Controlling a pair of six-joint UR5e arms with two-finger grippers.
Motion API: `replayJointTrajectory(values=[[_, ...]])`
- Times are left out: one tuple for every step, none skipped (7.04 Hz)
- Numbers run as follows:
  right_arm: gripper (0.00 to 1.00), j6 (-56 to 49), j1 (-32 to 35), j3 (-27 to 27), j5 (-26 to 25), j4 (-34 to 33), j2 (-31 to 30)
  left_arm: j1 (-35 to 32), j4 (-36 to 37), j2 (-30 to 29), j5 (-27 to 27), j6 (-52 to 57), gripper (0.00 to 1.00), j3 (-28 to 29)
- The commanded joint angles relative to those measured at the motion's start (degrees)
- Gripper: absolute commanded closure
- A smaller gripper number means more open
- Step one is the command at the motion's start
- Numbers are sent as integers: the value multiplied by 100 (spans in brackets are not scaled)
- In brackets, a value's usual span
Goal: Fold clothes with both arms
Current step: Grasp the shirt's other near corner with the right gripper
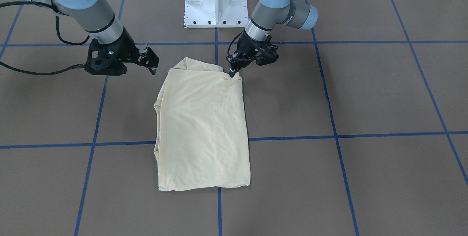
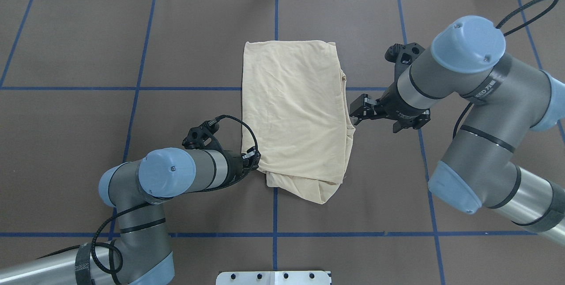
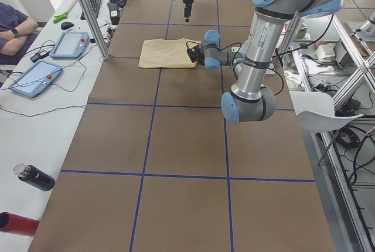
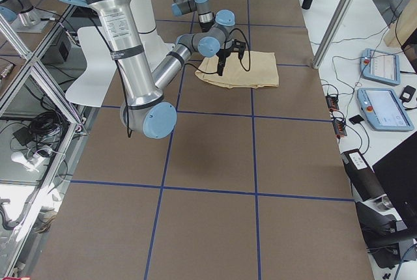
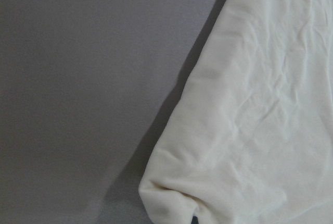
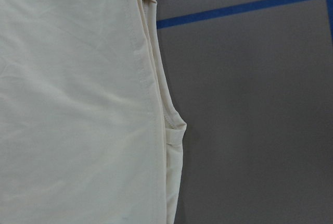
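Note:
The clothes (image 1: 203, 126) are one pale cream shirt, folded into a tall rectangle in the middle of the brown table, with no print showing. My left gripper (image 1: 233, 73) points down at the shirt's corner nearest the robot base and is shut on that corner, which shows again in the overhead view (image 2: 256, 158). The left wrist view is about half filled by that corner of the cloth (image 5: 260, 104). My right gripper (image 1: 153, 66) hovers open just off the shirt's other long edge (image 2: 354, 110), apart from the cloth. Its wrist view looks down on that hemmed edge (image 6: 73, 104).
The white pedestal base (image 1: 215, 0) stands behind the shirt. Blue tape lines (image 1: 292, 137) grid the table. On the side bench lie two tablets (image 3: 70, 44) and a dark bottle (image 3: 35, 177), with a person's folded arms (image 3: 14, 26) beside them.

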Motion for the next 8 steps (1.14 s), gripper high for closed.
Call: replayJointTrajectory(values=[[0,1892,-807,-66,-775,9,300,-26,-2,1,-5,0,100,-1],[0,2421,-1168,-162,-1207,8,319,-26,-2,1,-13,0,100,-1],[0,2835,-1346,-303,-1402,8,337,-26,-2,1,-13,0,100,-1],[0,3266,-1435,-391,-1422,0,337,-35,-2,-8,-22,-8,100,-9],[0,3496,-1558,-461,-1509,-9,337,-52,-2,-17,-31,0,100,-18],[0,3542,-1620,-654,-1562,8,372,-78,-2,-17,-31,-8,100,-27],[0,3551,-1646,-951,-1580,0,590,-105,-2,-17,-31,0,100,-70],[0,3551,-1673,-1076,-1580,0,670,-122,-2,-26,-31,0,100,-71]])
